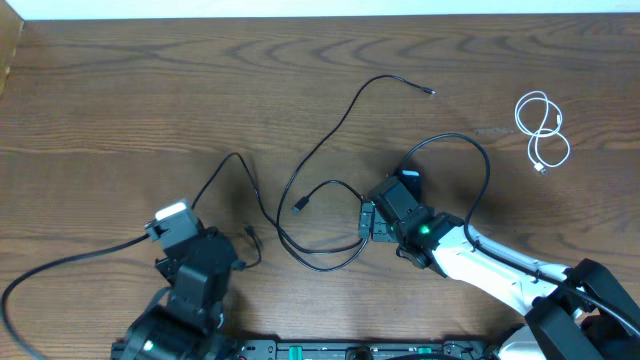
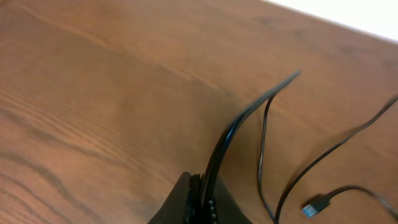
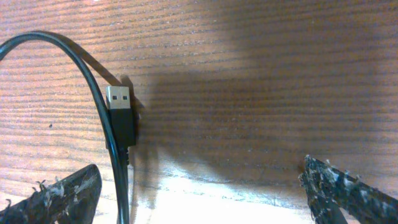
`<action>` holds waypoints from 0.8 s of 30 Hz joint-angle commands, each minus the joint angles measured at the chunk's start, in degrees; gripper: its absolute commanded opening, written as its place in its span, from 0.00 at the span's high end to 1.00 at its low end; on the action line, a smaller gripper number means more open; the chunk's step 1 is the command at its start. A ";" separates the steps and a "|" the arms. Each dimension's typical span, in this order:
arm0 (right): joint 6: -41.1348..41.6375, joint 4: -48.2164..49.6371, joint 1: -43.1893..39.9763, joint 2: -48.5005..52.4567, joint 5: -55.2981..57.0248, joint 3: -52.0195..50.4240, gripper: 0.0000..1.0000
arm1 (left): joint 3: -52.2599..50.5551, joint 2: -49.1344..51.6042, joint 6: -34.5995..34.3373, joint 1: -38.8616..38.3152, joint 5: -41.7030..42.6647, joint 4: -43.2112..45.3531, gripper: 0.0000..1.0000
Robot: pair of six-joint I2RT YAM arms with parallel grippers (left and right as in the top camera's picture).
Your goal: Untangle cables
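Several thin black cables point(image 1: 300, 170) lie looped over one another mid-table. My left gripper point(image 1: 192, 222) is shut on one black cable point(image 2: 249, 112), which rises from the jaws point(image 2: 202, 180) to a sharp bend and drops back toward a small plug point(image 2: 317, 204). My right gripper point(image 1: 388, 200) stands wide open just above the table. In the right wrist view point(image 3: 199, 180), a silver-tipped USB plug point(image 3: 118, 99) lies ahead of the left finger point(image 3: 62, 196), its cord running down beside it. The short white cable point(image 1: 540, 130) lies coiled alone at the far right.
The wooden table point(image 1: 120, 100) stretches to a pale edge at the back. A thicker black arm wire point(image 1: 60, 265) curves along the front left. The right arm's white link point(image 1: 490, 265) crosses the front right.
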 commanded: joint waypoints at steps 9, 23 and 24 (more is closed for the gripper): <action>0.57 -0.07 -0.17 0.57 0.68 0.52 0.01 | -0.17 19.54 -1.99 0.13 13.84 4.70 0.83; 0.57 -0.07 -0.17 0.57 0.70 0.52 0.01 | -0.15 45.27 -1.97 0.13 22.01 13.92 0.62; 0.57 -0.07 -0.17 0.57 0.68 0.52 0.01 | -0.15 46.34 -1.97 0.13 22.01 14.32 0.61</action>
